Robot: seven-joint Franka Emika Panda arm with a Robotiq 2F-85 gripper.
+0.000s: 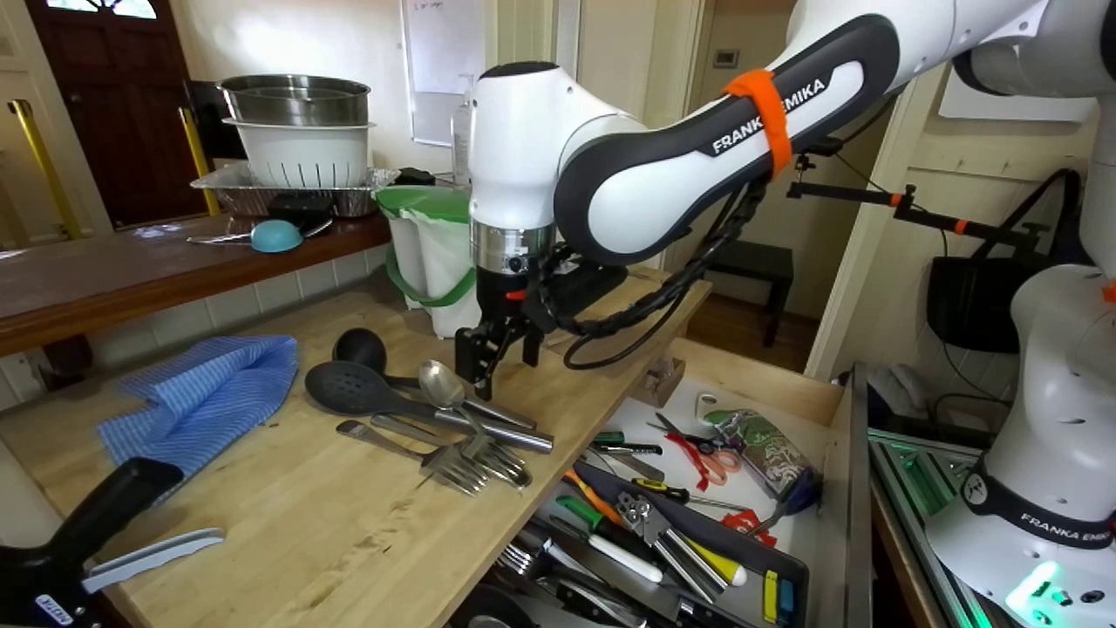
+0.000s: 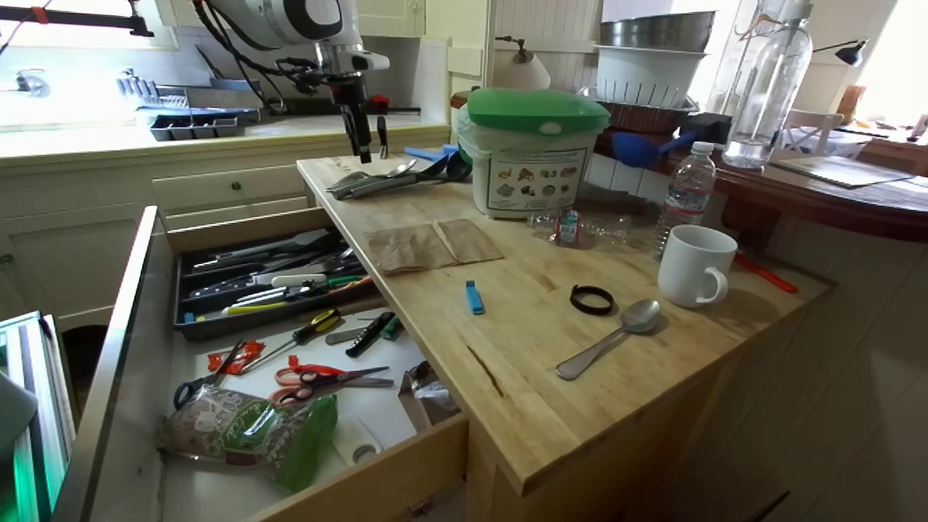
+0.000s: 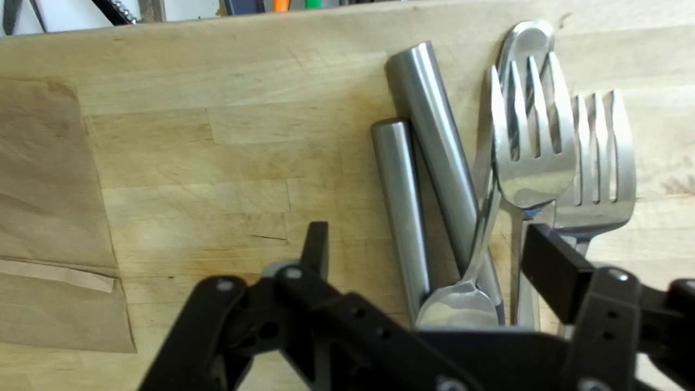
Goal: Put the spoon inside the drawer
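The silver spoon (image 1: pixel 443 385) lies on a pile of utensils on the wooden counter, bowl resting across steel handles. In the wrist view the spoon (image 3: pixel 459 307) lies between my fingers, its bowl partly hidden by the gripper body. A fork (image 3: pixel 535 163) lies over its handle. It is small in an exterior view (image 2: pixel 402 167). My gripper (image 1: pixel 507 371) is open and empty above the pile, pointing down; it also shows in an exterior view (image 2: pixel 374 152) and the wrist view (image 3: pixel 434 258). The drawer (image 1: pixel 859 497) is pulled open below the counter edge, also seen in an exterior view (image 2: pixel 406 471).
A black slotted spoon (image 1: pixel 349 388) and black ladle (image 1: pixel 359 349) share the pile with another fork (image 3: pixel 597 201). A blue cloth (image 1: pixel 214 392), green-lidded bin (image 2: pixel 536 159), paper bag (image 2: pixel 435 246), white mug (image 2: pixel 692 264) and larger spoon (image 2: pixel 639 316) stand or lie on the counter.
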